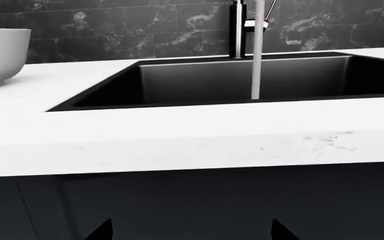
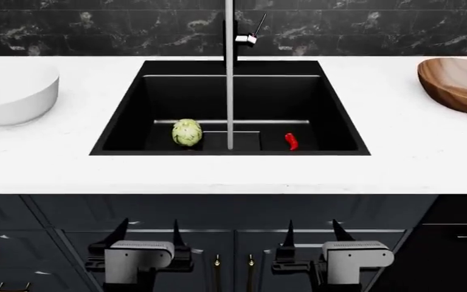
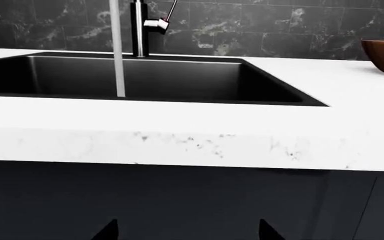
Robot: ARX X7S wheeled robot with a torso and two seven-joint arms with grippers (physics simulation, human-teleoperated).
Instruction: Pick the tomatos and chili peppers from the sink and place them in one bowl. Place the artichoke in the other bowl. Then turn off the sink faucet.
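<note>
- so both arms are parked low in front of the cabinet doors, below the tabletop [image 2: 233,173] edge: left end effector [image 2: 148,234] and right end effector [image 2: 311,234] each have their fingers spread wide with nothing between them
- artichoke [image 2: 187,132] sits on the sink [image 2: 120,121] floor left of the water stream [image 2: 230,91], one chili pepper [image 2: 291,141] sits to the right of it; I can't spot any tomatoes from here, could be hidden under the near wall
- biggest risk imo: the sink is deep with steep dark walls, and an arm coming up from below could clip the front lip of the counter before it ever gets over the basin
- the chili is small, thin and glossy, and lying near the front wall, so a pinch could easily slip off or just shove it along the bottom
- the artichoke is round-ish and scaly, looks like it'd roll if nudged off-centre
- faucet [image 2: 242,36] is running, and its thin lever is a small target to catch
- white bowl [image 2: 14,91] far left is smooth ceramic-looking, wooden bowl [image 2: 461,85] far right is shallow, so mixing them up is the easy mistake
</note>
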